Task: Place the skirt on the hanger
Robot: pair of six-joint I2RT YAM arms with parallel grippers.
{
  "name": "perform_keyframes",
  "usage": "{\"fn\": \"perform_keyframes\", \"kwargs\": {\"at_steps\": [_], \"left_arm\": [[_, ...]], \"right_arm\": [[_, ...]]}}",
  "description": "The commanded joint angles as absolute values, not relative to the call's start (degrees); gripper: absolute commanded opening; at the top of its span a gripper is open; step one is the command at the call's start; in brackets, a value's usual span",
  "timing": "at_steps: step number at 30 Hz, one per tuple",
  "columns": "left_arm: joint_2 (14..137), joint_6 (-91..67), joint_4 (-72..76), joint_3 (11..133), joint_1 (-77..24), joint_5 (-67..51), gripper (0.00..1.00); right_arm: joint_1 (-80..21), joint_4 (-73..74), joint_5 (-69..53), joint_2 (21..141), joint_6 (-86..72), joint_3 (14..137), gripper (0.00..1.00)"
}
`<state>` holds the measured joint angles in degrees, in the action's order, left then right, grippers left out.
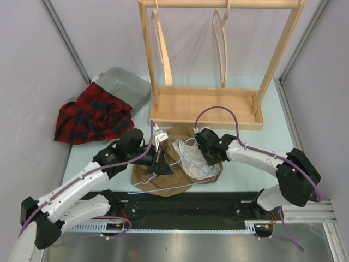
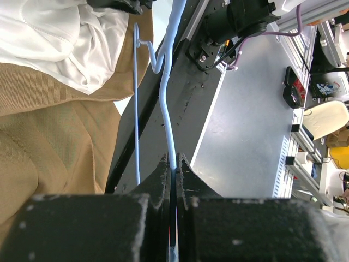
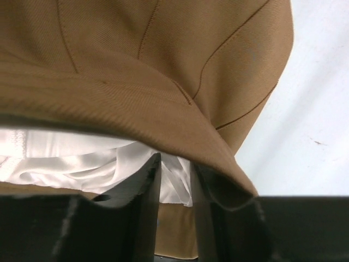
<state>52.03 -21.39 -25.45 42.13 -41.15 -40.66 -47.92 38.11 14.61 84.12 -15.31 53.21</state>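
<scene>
Brown and white inside, the skirt [image 3: 163, 65] lies on the table [image 1: 262, 136], near the middle, just past the two arms. The left gripper [image 2: 173, 164] is closed tight on the thin blue hanger [image 2: 168, 125] held up above the skirt. The right gripper [image 3: 175, 164] pokes under the skirt's edge with its tips hidden, so I cannot tell if it holds.

Top: fixed high at near edge, facing down and forward over table [image 1: 272, 106] to rack [image 1: 207, 103]. Left wrist: tight on hanger [image 2: 166, 109], looking along it toward floor [image 2: 245, 136]. Right wrist: nearly touching skirt [image 3: 136, 65]. Shared by all 3: skirt.
</scene>
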Motion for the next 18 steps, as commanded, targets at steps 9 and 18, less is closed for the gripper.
{"fn": "perform_keyframes", "kwargs": {"at_steps": [9, 18], "left_arm": [[51.8, -20.6, -23.9, 44.6, -41.7, -39.6, 0.00], [52.3, -20.9, -24.2, 45.3, -41.7, -37.6, 0.00]], "right_arm": [[-48.1, 38.4, 14.3, 85.3, -15.6, 54.1, 0.23], [-47.6, 39.5, 18.5, 81.7, -17.3, 54.0, 0.00]]}}
